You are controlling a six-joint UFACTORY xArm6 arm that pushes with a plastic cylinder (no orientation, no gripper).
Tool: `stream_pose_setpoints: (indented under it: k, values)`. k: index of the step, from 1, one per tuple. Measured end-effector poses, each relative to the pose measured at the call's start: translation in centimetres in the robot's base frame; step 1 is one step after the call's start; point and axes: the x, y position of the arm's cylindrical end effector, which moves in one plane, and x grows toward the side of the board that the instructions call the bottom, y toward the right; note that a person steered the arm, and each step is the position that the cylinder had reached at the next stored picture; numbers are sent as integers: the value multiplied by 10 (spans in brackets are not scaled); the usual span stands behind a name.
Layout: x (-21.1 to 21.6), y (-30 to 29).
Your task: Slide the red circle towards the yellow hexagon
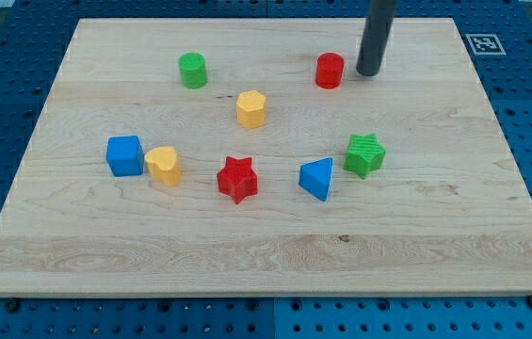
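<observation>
My tip (369, 72) sits just right of the red circle (330, 71), near the board's (491, 235) top edge (contact unclear). No gripper, bare rod, holding nothing. Yellow hexagon (251, 109) lies down-left of the circle.

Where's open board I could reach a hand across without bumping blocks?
Bare board lies below the red star and along the view's left edge beside the blue cube. It is crowded mid-board; my tip sits just right of the red circle.

Illumination is bright and even. The wooden board (266, 245) shows no glare; block shadows are short and soft. Focus is sharp throughout.
</observation>
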Motion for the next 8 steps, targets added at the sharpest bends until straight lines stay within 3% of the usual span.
stream_pose_setpoints:
  k: [8]
  values:
    - [1,-78]
